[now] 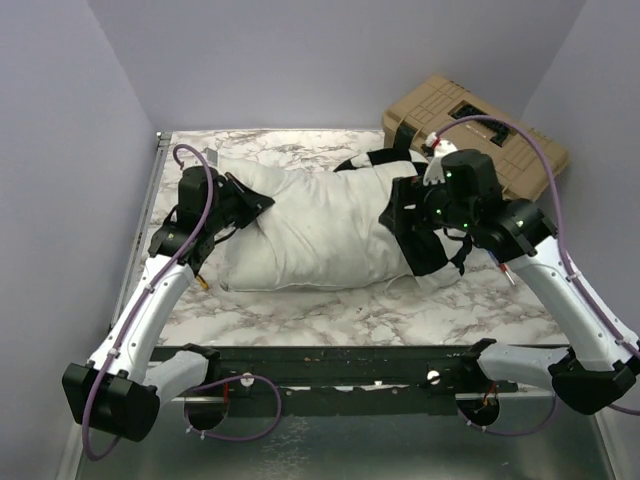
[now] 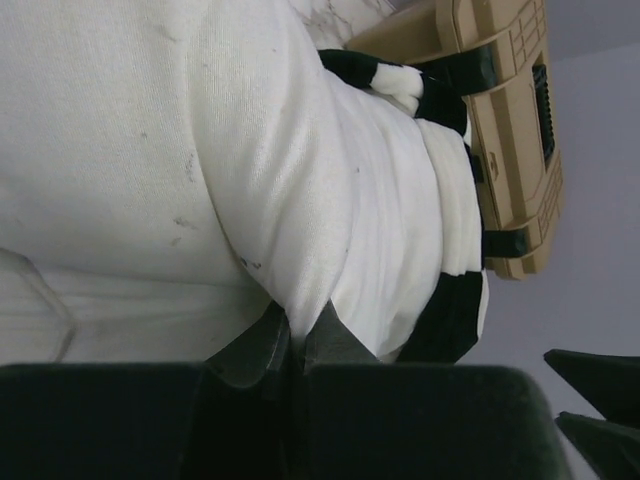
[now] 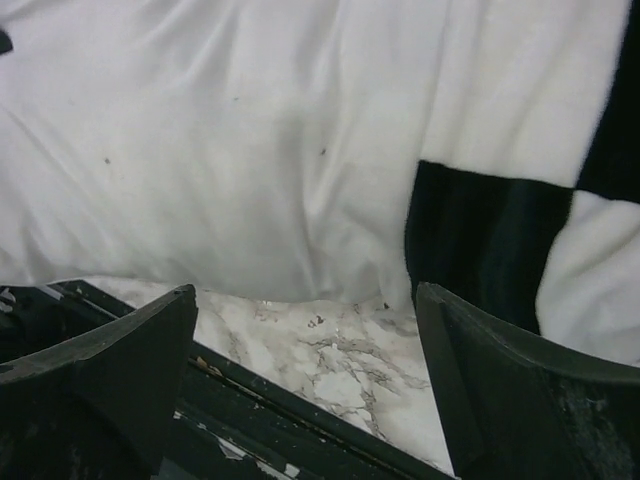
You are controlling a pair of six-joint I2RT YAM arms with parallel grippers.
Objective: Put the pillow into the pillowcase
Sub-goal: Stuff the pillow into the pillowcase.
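The white pillow [image 1: 310,225] lies across the marble table, its right end inside the black-and-white checked pillowcase [image 1: 432,255]. My left gripper [image 1: 250,208] is shut on a fold of the pillow's left end; in the left wrist view its fingertips [image 2: 330,330] pinch white fabric of the pillow [image 2: 150,150], with the pillowcase [image 2: 450,310] beyond. My right gripper [image 1: 425,225] hangs open over the pillowcase's open edge. In the right wrist view it [image 3: 305,340] holds nothing, with the pillow [image 3: 250,140] and the pillowcase [image 3: 490,240] ahead.
A tan plastic case [image 1: 480,135] stands at the back right, touching the pillowcase; it also shows in the left wrist view [image 2: 510,110]. A black rail [image 1: 330,365] runs along the table's near edge. Grey walls close in on three sides.
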